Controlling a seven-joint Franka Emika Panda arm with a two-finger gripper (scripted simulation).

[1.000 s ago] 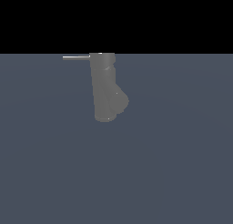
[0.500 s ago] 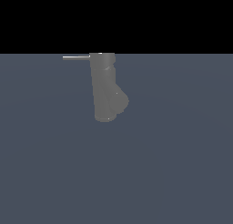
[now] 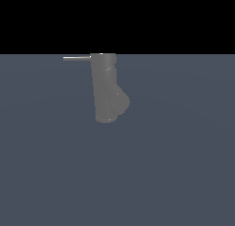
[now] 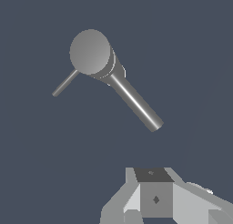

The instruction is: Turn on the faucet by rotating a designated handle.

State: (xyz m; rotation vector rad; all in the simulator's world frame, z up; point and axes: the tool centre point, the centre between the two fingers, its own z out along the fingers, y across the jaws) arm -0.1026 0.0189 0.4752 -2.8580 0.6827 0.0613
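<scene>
Faucet [image 3: 106,87], matte grey upright cylinder, stands near centre of ext. view on a flat slate-blue counter [image 3: 183,174], black backdrop above. Short stubby spout [image 3: 122,101] branches off its lower part, angled toward ext. view's right. Handle [image 3: 76,58], thin light-grey metallic rod, sticks out level from faucet's top toward ext. view's left. I see no arm or pincer in this view; nothing touches faucet or handle.

Wrist view: I'm looking down on faucet [image 4: 91,52] from above, its round flat top facing the cam. One thin rod [image 4: 64,83] runs out from one side of the top, and a thicker, shinier cylinder [image 4: 135,101] runs out the other way toward the pincer; can't tell for sure which is handle and which is body or spout from this angle. Pincer [image 4: 154,198], grey-white blocky parts at frame edge, sits well apart from faucet w/ bare counter [image 4: 195,59] between. Fingertips show near bottom of frame, but I can't tell if pincer is apart or together. It holds nothing that I can see.
</scene>
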